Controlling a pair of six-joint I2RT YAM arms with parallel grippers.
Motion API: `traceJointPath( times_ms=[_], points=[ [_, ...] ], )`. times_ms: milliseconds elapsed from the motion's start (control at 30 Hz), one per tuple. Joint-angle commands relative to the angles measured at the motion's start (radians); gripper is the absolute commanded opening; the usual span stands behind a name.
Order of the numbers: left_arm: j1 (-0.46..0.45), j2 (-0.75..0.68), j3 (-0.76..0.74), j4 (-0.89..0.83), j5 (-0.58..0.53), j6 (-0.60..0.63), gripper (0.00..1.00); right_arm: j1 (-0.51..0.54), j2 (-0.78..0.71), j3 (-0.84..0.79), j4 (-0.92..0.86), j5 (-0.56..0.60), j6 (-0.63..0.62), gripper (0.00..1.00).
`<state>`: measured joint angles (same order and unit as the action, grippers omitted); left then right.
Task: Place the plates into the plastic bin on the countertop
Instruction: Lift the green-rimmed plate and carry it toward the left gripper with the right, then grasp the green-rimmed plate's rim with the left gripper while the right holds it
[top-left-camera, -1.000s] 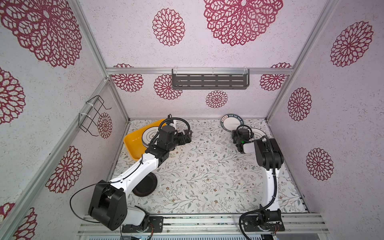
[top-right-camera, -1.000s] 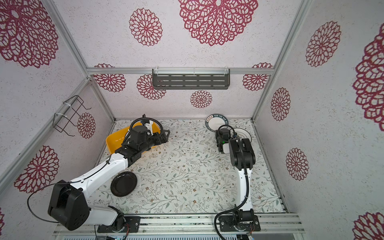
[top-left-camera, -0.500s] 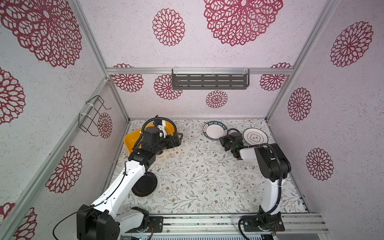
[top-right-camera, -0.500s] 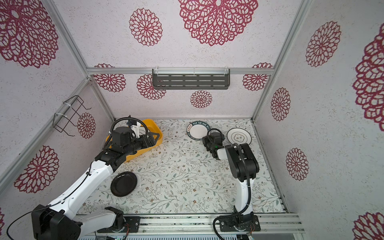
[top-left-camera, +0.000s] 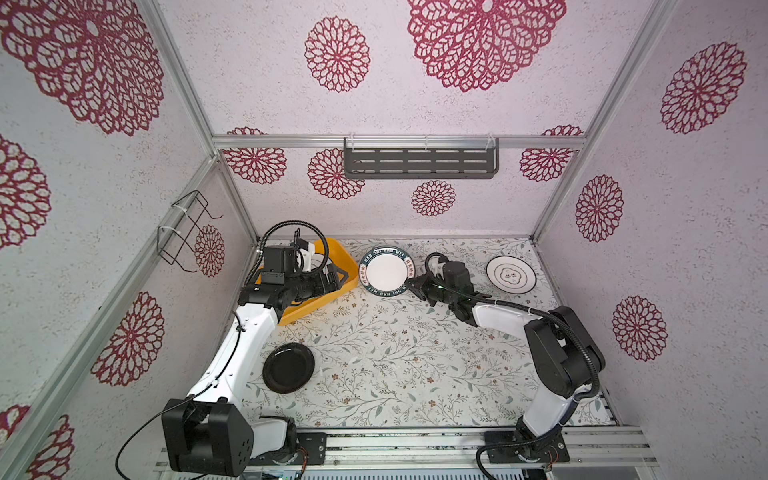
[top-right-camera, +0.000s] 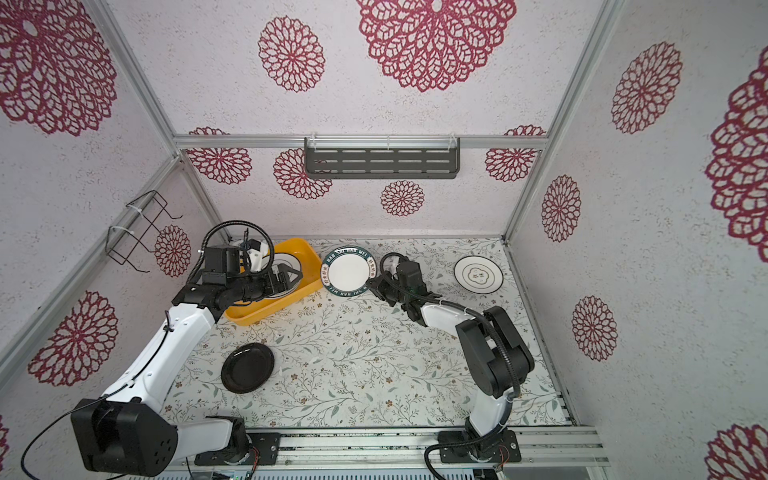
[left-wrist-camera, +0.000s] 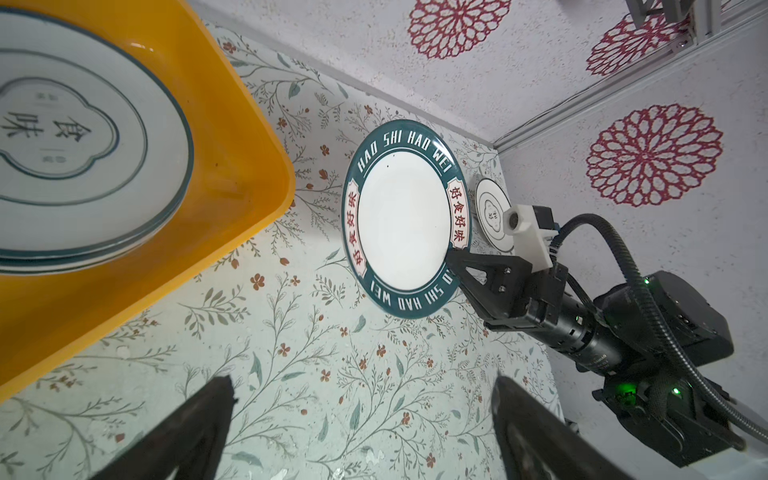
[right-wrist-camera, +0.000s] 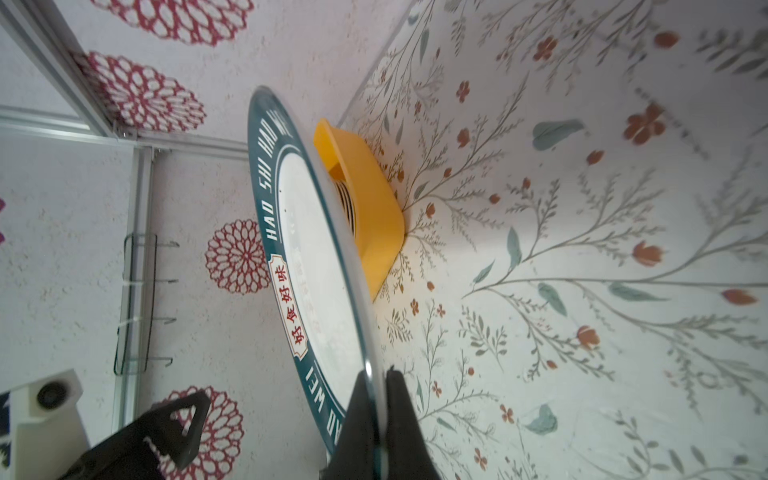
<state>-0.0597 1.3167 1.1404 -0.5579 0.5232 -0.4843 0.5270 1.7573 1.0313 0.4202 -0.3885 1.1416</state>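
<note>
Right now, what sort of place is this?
Probably a mock kitchen booth for robot trials: left arm and right arm bolted to a front rail, plates and a yellow bin on a vine-printed countertop, a grey slotted shelf on wallpapered panels.

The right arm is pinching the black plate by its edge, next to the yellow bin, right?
Not the black plate. The right tool is pinching the teal-rimmed plate by its edge, next to the yellow bin; the right wrist view shows it. The black plate lies on the countertop, seen in both top views.
</note>
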Motion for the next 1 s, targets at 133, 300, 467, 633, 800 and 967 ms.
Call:
traceJointPath(
  times_ms=[133, 300, 467, 633, 800, 967],
  points=[
    [0.073, 0.041, -0.01, 0.029, 0.146, -0.003, 0.95, 0.069, -0.05, 0.125, -0.04, -0.113, -0.129, 0.0],
    [0.096, 0.068, -0.011, 0.027, 0.153, 0.004, 0.9, 0.089, -0.027, 0.174, -0.029, -0.193, -0.146, 0.0],
    [0.097, 0.088, -0.011, 0.03, 0.166, 0.005, 0.77, 0.094, -0.003, 0.185, 0.062, -0.273, -0.1, 0.0],
    [0.097, 0.093, -0.014, 0.04, 0.169, 0.001, 0.58, 0.098, 0.011, 0.202, 0.062, -0.311, -0.103, 0.0],
    [0.098, 0.098, -0.016, 0.049, 0.18, -0.006, 0.38, 0.099, 0.01, 0.198, 0.066, -0.314, -0.101, 0.0],
    [0.098, 0.09, -0.019, 0.057, 0.191, -0.011, 0.14, 0.102, 0.006, 0.188, 0.079, -0.306, -0.092, 0.0]
  ],
)
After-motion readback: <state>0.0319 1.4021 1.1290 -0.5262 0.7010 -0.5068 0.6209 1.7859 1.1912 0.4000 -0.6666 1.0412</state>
